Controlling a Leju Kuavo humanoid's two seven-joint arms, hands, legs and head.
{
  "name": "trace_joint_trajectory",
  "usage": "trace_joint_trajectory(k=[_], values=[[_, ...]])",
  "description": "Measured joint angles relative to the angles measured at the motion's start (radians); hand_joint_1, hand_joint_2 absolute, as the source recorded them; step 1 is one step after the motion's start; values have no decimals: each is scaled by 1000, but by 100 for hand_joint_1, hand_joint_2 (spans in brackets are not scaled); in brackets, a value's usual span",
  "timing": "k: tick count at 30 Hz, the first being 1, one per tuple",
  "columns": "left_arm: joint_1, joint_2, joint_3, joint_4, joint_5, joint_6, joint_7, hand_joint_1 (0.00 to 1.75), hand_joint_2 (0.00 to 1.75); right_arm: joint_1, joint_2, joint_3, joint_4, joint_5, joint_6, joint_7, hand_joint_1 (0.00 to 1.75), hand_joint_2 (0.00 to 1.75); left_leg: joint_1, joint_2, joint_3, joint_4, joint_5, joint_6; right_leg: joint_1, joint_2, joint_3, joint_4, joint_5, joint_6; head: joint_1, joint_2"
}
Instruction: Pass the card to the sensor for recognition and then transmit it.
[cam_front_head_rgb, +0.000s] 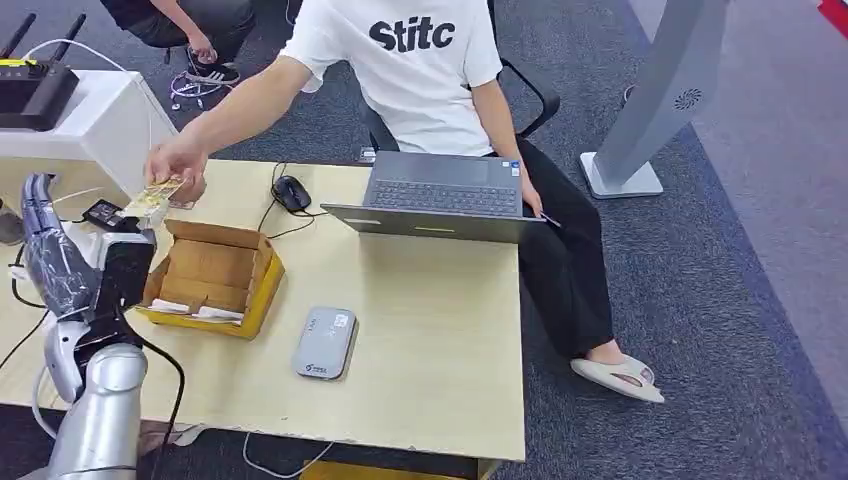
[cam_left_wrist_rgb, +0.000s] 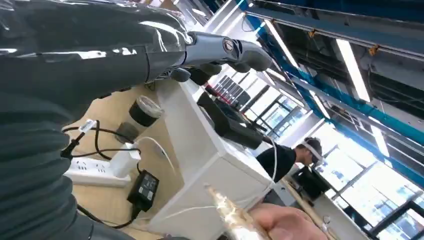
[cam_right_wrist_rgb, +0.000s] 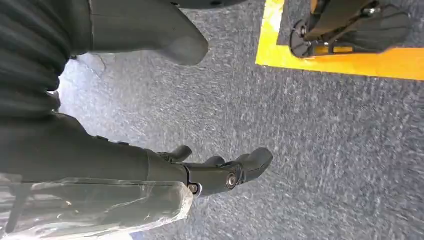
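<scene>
card (cam_front_head_rgb: 152, 199) in person's hand (cam_front_head_rgb: 178, 160), beside left hand (cam_front_head_rgb: 50, 255)

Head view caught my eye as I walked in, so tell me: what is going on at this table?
A person's hand holds a card out over the table's far left corner, above an open cardboard box. The robot's left hand is raised beside it, fingers apart, holding nothing. Its right hand hangs over the carpet, also empty. The grey card sensor lies untouched near the table's front edge, behind it an open laptop.
</scene>
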Motion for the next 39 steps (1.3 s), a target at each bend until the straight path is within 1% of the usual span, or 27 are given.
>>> trace_joint_trajectory(k=[5,6,7,8,9,10,30,39], values=[[5,-1,-17,0,-1,1,14,0,175,1,0,1,0,18,-11,-13,0,175,0,0,0,0,0,0,0,0,0,0,0,0,0,0],[6,-1,-18,0,-1,1,14,12,175,1,0,1,0,18,-13,-13,0,175,0,0,0,0,0,0,0,0,0,0,0,0,0,0],[7,-1,-18,0,-1,1,14,77,175,1,0,2,0,19,-14,-13,0,175,0,0,0,0,0,0,0,0,0,0,0,0,0,0],[8,-1,-19,0,-1,1,14,77,175,1,0,3,0,21,-14,-13,0,175,0,0,0,0,0,0,0,0,0,0,0,0,0,0],[9,-1,-20,0,-2,1,14,155,175,1,0,5,0,25,-14,-13,0,175,0,0,0,0,0,0,0,0,0,0,0,0,0,0],[10,-1,-21,0,-4,1,14,175,175,1,0,8,0,26,-14,-13,0,175,0,0,0,0,0,0,0,0,0,0,0,0,0,0],[42,-1,-71,9,-75,4,13,175,175,2,0,18,0,40,-2,-16,0,175,0,0,-1,0,0,0,0,0,-1,0,0,0,0,0],[55,-6,-85,8,-76,4,13,175,175,3,1,18,0,40,-2,-16,0,175,0,0,-1,0,0,0,0,0,-1,0,0,0,0,0]])
